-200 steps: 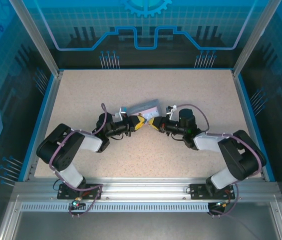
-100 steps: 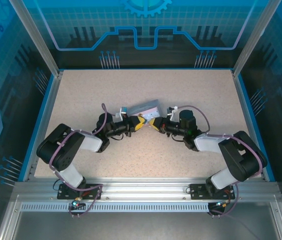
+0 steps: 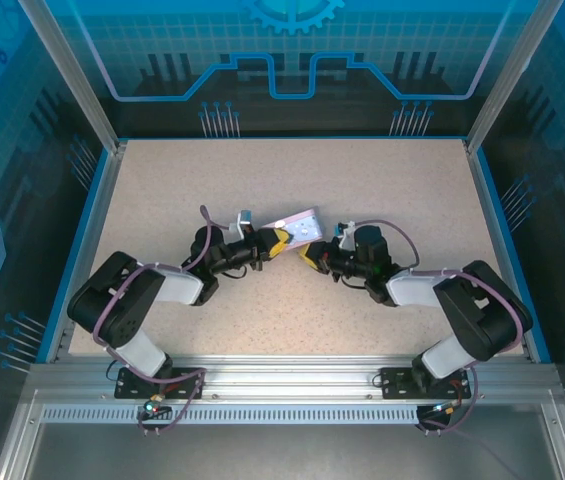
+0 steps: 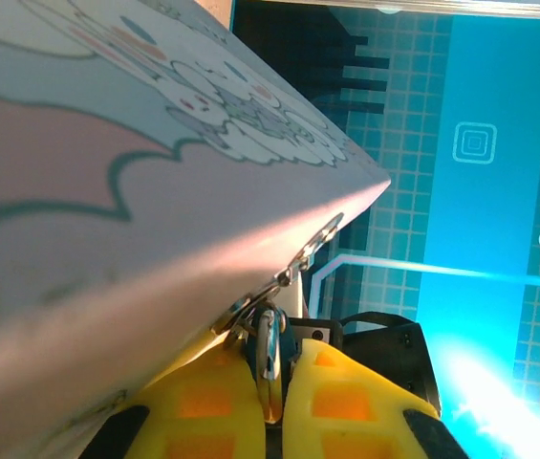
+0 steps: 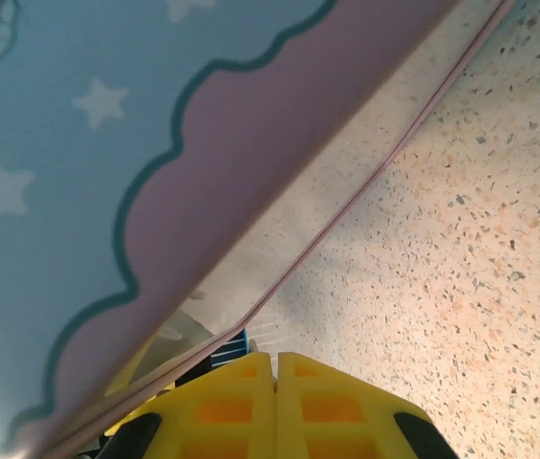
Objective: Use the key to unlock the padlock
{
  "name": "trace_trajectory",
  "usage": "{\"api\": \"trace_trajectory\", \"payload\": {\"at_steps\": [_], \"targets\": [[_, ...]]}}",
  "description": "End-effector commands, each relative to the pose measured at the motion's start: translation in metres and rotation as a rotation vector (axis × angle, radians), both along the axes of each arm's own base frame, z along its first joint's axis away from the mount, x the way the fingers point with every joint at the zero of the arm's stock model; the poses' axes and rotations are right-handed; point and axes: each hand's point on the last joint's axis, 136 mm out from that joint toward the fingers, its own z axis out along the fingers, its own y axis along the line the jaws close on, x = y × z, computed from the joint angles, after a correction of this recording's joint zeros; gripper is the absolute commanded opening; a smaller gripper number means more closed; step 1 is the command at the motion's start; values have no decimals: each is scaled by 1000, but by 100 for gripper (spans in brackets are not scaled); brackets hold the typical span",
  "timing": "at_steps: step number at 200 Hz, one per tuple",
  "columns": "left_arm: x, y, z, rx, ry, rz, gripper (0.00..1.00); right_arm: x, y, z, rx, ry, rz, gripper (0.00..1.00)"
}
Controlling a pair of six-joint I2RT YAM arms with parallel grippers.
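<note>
The padlock (image 4: 283, 337), tiny with a blue body and a thin metal shackle, hangs from the latch (image 4: 293, 273) of a pale lavender cartoon-printed tin (image 4: 107, 239). My left gripper (image 4: 271, 368) is shut on the padlock, and the tin stands tilted above its yellow fingers. In the top view the tin (image 3: 300, 224) is tipped up at the table's middle, with my left gripper (image 3: 280, 241) at its near-left corner and my right gripper (image 3: 308, 254) just below its near edge. My right gripper (image 5: 276, 361) is shut, pads pressed together, under the tin (image 5: 107, 143). The key is hidden.
The speckled table (image 3: 362, 170) stretches open behind and to both sides of the tin. Blue walls enclose it at the left (image 3: 87, 215), right (image 3: 497, 215) and back. Both arms reach inward and nearly meet at the middle.
The tin has tipped up, so its printed face now shows from above. My right gripper has moved a little lower, under the tin. The left stays shut on the padlock.
</note>
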Motion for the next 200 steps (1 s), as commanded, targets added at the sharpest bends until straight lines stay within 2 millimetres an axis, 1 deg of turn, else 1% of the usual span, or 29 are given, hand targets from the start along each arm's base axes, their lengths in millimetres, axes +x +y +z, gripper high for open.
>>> {"api": "trace_trajectory", "payload": {"at_steps": [1,25,36,62,107,160,200], "targets": [[-2,0,31,-43,-122,10,0,-10,-1,16,5,-29,2,0],[0,1,29,-40,-117,17,0,-15,-7,31,-11,-61,-17,0],[1,1,28,-37,-111,23,0,-14,-9,39,-15,-79,-30,0],[0,2,25,-36,-104,26,0,-8,-9,51,-16,-101,-49,0],[0,2,24,-35,-102,30,0,0,-7,48,-10,-96,-79,0],[0,4,25,-33,-103,38,0,5,2,56,6,-112,-76,0],[0,4,25,-36,-101,41,0,8,5,57,5,-114,-80,0]]}}
